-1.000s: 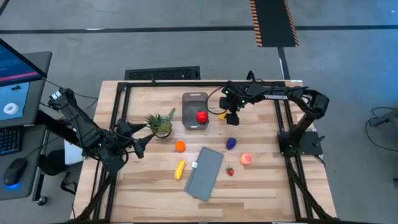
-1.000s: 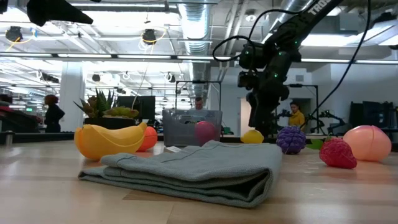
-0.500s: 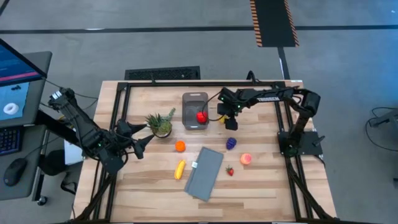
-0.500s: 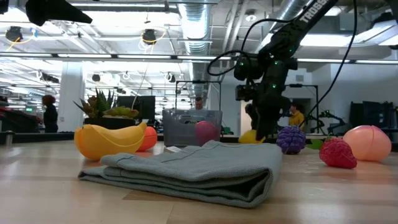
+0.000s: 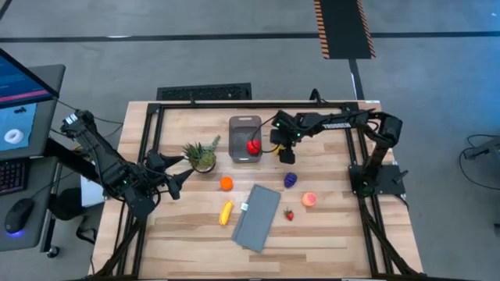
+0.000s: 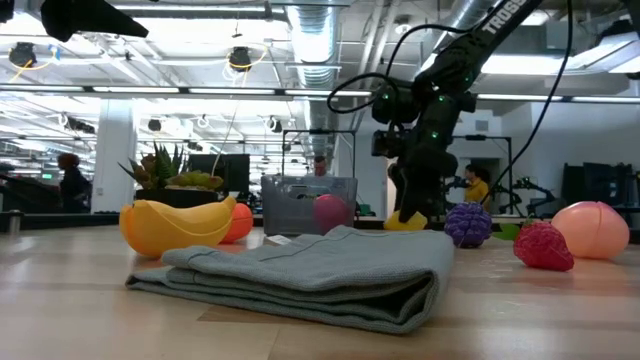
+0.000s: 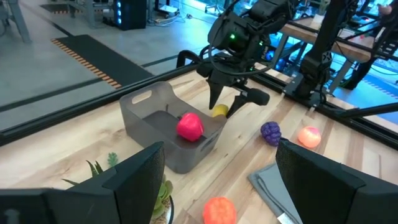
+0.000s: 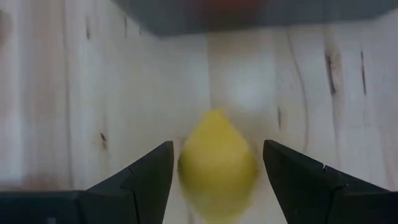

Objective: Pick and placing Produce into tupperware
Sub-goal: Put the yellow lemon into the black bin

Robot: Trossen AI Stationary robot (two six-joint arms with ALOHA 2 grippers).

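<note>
Right gripper point(image 8: 211, 171) over the lemon point(image 8: 217, 165), fingers apart, one each side

Lemon sits on the table just beside the tupperware point(image 5: 244, 139), on the side away from the pineapple plant point(image 5: 201, 155); it lies right between the open fingers, pointy end aimed at the tub wall; nothing held yet; next move prob. just squeeze & lift. Red fruit point(image 5: 253, 146) is in the tub. Left gripper point(image 5: 176, 180) waits open near the plant, much farther from the lemon.
</note>
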